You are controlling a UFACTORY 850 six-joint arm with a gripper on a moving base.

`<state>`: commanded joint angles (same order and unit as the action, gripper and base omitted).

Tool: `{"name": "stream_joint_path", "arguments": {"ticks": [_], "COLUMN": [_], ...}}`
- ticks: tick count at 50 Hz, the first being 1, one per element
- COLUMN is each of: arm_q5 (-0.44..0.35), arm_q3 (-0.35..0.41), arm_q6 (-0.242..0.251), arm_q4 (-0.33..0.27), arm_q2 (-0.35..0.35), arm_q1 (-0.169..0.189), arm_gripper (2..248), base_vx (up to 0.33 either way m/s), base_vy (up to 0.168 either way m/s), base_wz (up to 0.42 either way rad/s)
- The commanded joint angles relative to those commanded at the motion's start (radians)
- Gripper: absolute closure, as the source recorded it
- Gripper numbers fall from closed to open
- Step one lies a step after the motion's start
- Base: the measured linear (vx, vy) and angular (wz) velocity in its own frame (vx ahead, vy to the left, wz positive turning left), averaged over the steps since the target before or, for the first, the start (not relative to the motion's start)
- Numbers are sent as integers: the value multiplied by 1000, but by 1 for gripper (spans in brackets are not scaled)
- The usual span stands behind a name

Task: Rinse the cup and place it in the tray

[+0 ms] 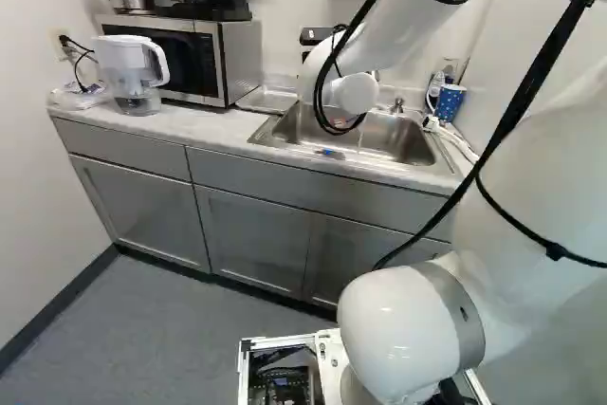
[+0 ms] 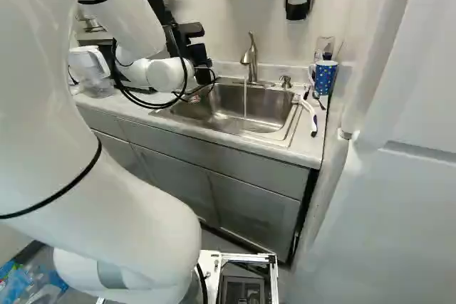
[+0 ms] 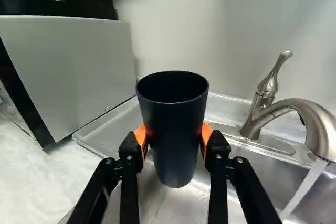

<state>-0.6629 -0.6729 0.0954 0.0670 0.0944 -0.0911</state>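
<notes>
The black gripper (image 2: 196, 53) shows partly behind the arm's white wrist in the right base view, its fingertips hidden. In the wrist view, the gripper (image 3: 172, 139) is shut on a dark cup (image 3: 173, 129), orange pads pressing its two sides. The cup stands upright, open rim up, its inside dark. Behind and below it lies a metal tray (image 3: 113, 128) beside the microwave; whether the cup touches it I cannot tell. Water runs from the faucet (image 3: 310, 121) into the sink (image 2: 267, 108), well to one side of the cup.
A microwave (image 1: 213, 59) with a coffee maker on top and a water pitcher (image 1: 133, 73) stand along the counter. Right of the sink are a blue dotted mug (image 2: 325, 76) and a white-handled brush (image 2: 311, 115). A white door (image 2: 399, 176) stands close on the right.
</notes>
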Motion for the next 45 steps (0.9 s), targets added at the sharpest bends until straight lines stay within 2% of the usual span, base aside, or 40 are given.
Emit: {"name": "stream_joint_path", "arguments": {"ticks": [21, 45], "arm_q5": [0, 0], "arm_q3": [-61, -141], "arm_q6": [0, 0], "arm_q4": [3, 42], "arm_q2": [-63, -142], "arm_q1": [-46, -106], "arm_gripper": [130, 130], "base_vx": [0, 0], "base_vy": [0, 0], "base_wz": [0, 0]}}
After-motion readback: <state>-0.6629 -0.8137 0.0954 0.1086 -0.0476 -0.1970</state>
